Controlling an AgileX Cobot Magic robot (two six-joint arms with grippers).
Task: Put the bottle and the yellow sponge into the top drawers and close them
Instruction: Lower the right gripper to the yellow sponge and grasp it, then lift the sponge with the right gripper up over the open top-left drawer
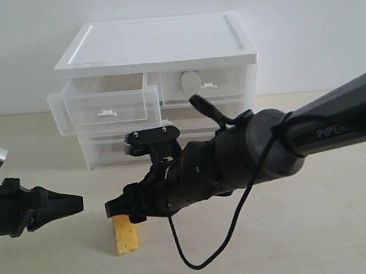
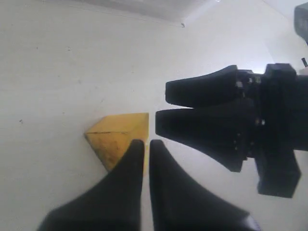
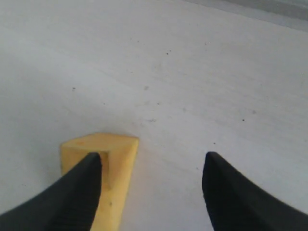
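Left pincer (image 2: 147,143) tips together; yellow sponge (image 2: 115,137) just beyond; right pincer (image 2: 162,109) facing it.

The right arm (image 1: 245,158) is stretching right across the cabinet (image 1: 160,46) front, crowding the way to the pulled-out top drawer (image 1: 105,107). The left gripper (image 1: 79,204) is sitting nose to nose with the right gripper (image 1: 113,208) by the sponge (image 1: 127,237), leaving just a thin gap.
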